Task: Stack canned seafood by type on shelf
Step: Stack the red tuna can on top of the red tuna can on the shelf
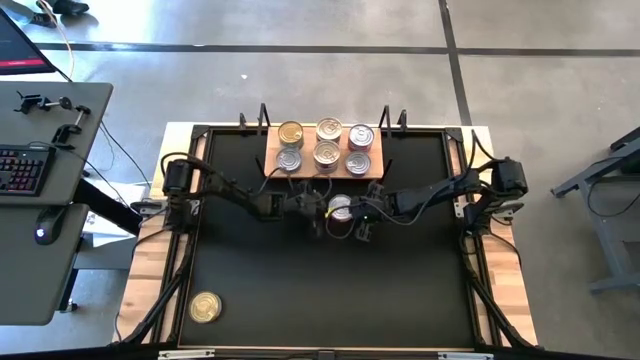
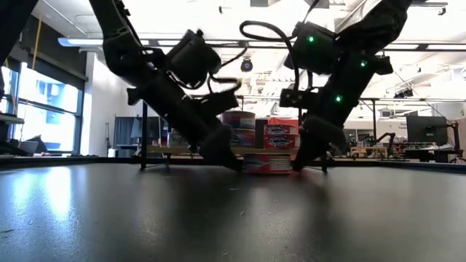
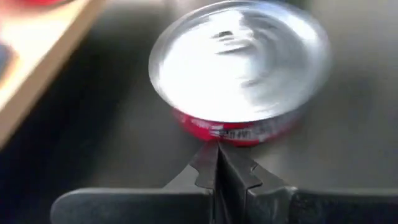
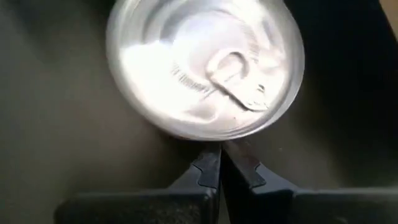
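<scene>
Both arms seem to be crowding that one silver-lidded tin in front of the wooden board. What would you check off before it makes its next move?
1. Silver-lidded round tin with red side label upright on the black tabletop: ok.
2. Left gripper shut, tips at the tin's side: ok.
3. Right gripper shut, tips at the tin's opposite side: ok.
4. Tin actually gripped: not ok, neither holds it.
5. Light-brown wooden shelf board has a free spot: not ok, it is full.
6. Gold-lidded tin near the front corner is out of the way: ok.
</scene>
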`<state>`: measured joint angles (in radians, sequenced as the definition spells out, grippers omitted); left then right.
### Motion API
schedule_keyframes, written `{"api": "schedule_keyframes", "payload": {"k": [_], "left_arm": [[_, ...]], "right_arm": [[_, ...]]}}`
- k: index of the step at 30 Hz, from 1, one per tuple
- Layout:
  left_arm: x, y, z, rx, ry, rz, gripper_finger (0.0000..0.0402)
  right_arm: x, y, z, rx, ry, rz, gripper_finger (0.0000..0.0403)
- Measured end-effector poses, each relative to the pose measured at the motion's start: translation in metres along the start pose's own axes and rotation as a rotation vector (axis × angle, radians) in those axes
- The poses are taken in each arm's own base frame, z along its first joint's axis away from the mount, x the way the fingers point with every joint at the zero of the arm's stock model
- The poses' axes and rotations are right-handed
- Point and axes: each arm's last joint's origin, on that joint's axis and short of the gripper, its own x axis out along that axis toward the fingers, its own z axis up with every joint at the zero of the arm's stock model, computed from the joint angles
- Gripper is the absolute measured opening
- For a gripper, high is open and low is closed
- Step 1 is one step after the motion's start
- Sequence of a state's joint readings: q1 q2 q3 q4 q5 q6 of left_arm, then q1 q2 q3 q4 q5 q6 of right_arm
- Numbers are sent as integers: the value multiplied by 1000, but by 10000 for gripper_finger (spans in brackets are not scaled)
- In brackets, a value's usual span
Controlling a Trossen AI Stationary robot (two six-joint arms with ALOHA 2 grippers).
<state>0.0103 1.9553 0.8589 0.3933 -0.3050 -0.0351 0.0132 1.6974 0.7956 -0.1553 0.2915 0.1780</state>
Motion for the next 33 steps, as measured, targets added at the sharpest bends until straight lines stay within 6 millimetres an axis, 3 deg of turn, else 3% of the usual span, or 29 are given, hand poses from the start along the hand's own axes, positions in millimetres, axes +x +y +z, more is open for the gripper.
{"api": "schedule_keyframes", "payload": {"k": [7,11,14,18,21,25,29,33], "left_arm": [[-16,-42,6,116,-98,-96,0],[-25,-59,1,108,-85,-44,0],[-26,-58,-3,88,-54,45,0],[-19,-41,-6,40,3,89,0],[-14,-29,-4,15,6,117,0],[-10,-18,-1,21,-4,112,0],[-7,-12,1,14,-18,77,0],[1,-11,2,19,-68,40,0]], "right_arm": [[-14,-2,-2,-4,15,-157,0],[-28,1,-8,21,45,-186,0],[-31,7,-14,23,71,-174,0],[-24,15,-29,23,52,-143,6],[-18,19,-39,35,-10,-84,37],[-13,18,-46,9,-110,-53,115],[-14,19,-45,-96,-125,-70,191],[-13,16,-40,-66,-161,-55,230]]}}
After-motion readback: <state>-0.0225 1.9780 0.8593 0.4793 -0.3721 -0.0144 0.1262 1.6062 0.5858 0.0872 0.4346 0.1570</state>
